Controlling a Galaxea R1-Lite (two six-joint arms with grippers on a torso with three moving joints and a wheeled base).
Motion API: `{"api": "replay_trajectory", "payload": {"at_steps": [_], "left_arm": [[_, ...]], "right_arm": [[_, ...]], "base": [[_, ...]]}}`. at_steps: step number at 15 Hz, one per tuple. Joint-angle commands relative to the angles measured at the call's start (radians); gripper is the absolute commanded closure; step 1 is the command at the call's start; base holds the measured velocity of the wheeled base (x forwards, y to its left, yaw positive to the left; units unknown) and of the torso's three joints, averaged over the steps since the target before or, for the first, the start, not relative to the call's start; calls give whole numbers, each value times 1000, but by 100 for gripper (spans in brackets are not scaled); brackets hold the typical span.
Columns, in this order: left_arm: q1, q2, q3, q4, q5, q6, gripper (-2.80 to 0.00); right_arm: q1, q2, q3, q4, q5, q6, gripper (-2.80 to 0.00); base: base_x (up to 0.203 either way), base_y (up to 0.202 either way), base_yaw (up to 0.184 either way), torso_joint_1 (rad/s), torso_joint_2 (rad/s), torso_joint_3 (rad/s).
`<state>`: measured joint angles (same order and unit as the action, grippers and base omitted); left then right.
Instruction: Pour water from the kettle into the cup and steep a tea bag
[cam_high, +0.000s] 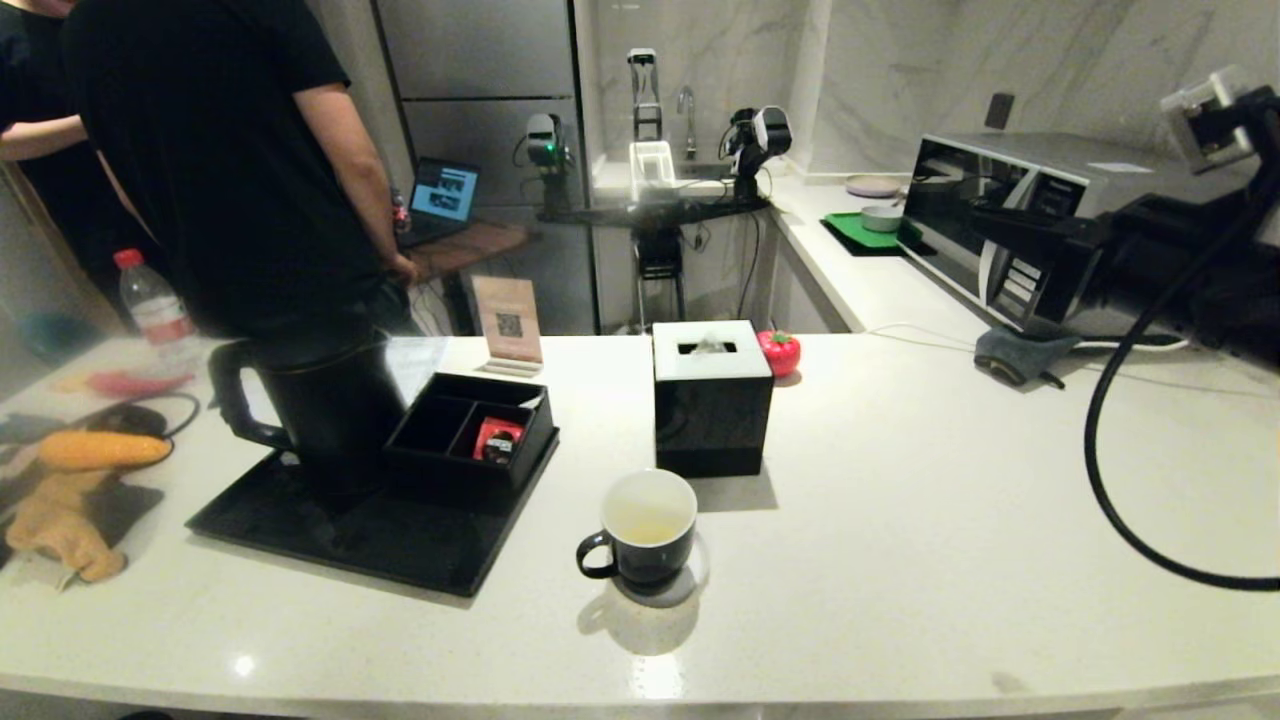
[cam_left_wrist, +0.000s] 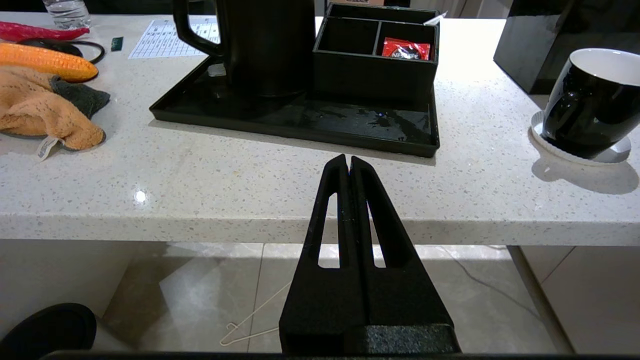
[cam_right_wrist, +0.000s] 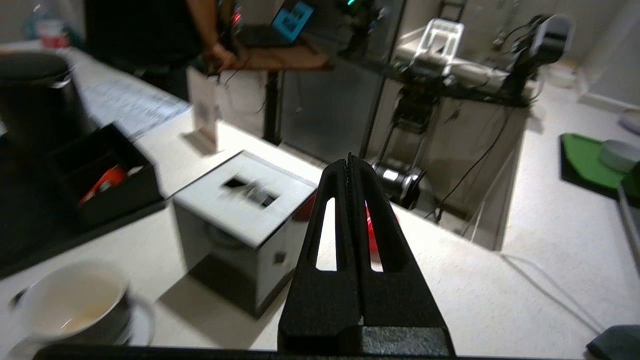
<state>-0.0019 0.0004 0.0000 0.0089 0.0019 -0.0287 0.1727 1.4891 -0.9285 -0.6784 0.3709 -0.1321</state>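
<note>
A: Progress first, please. What is done?

B: Water (cam_high: 645, 530), I think, is already in the small glossy black cup with the white inside (cam_high: 640, 528): a shallow yellowish pool lies at its bottom. The cup stands on a pale round coaster (cam_left_wrist: 607, 155) near the front of the white speckled table (cam_high: 900, 560).

A: And the tea bag?

B: I see none, in the cup or elsewhere, so steeping is left to do, by my judgement.

A: The arms?

B: The left gripper (cam_left_wrist: 348, 164) is low before the table edge, jaws pressed together, holding nothing. The right gripper (cam_right_wrist: 349, 162) is raised above the table on the right side, jaws also closed and empty.

A: Further back?

B: The tall matte-black kettle with the loop handle (cam_high: 325, 395) stands upright on a flat black tray (cam_high: 400, 545), beside a black divided box (cam_high: 470, 435). In one compartment lies a red packet (cam_left_wrist: 405, 49); its label seems to read "NESCAFE". Behind, a small card stand (cam_high: 508, 325) shows a QR code.
</note>
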Motion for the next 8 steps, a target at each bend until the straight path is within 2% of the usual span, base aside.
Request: {"api": "replay_trajectory", "payload": {"at_steps": [1,5,8], "left_arm": [[0,0,0,0,0,0,0],[0,0,0,0,1,0,0],[0,0,0,0,0,0,0]], "right_arm": [[31,-50,-7,44,5,-38,0],[141,19,-98,97,14,-34,0],[155,119,-203,99,104,-7,0]], "base": [[0,0,0,0,0,0],[0,0,0,0,0,0],[0,0,0,0,0,0]]}}
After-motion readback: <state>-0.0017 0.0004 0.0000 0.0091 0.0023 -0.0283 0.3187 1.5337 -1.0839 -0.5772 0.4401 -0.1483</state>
